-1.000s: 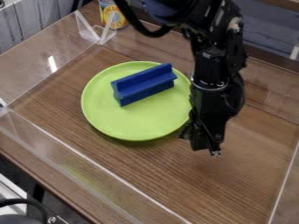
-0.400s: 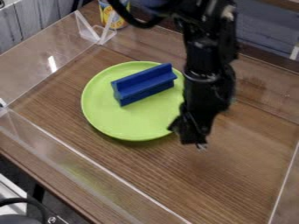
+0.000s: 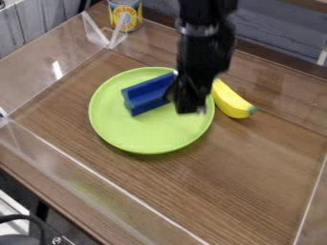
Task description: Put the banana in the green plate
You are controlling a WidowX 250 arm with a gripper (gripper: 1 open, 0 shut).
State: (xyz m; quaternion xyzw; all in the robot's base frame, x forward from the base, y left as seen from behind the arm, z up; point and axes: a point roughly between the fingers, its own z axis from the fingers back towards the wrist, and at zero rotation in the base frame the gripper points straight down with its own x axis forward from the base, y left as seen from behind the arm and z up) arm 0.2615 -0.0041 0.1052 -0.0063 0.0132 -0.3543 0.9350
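Camera view: banana [image 3: 232, 100] lies on the worktop [image 3: 179, 201] just beside the right rim of the green plate [image 3: 149, 144], toward the worktop's far right corner, not in the plate; blue rectangular block sits in the plate. Gripper [image 3: 198, 107] hangs above the plate's right side, fingers narrow, closed; no banana held. Step: approach, before grasp. Next: shift right over banana, open, descend

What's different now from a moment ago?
The gripper has moved back, away from the near side of the table, and now hangs over the plate's far right part. That has brought the banana into view, lying on the table just right of the plate. The green plate, the blue block in it and the can stayed put.
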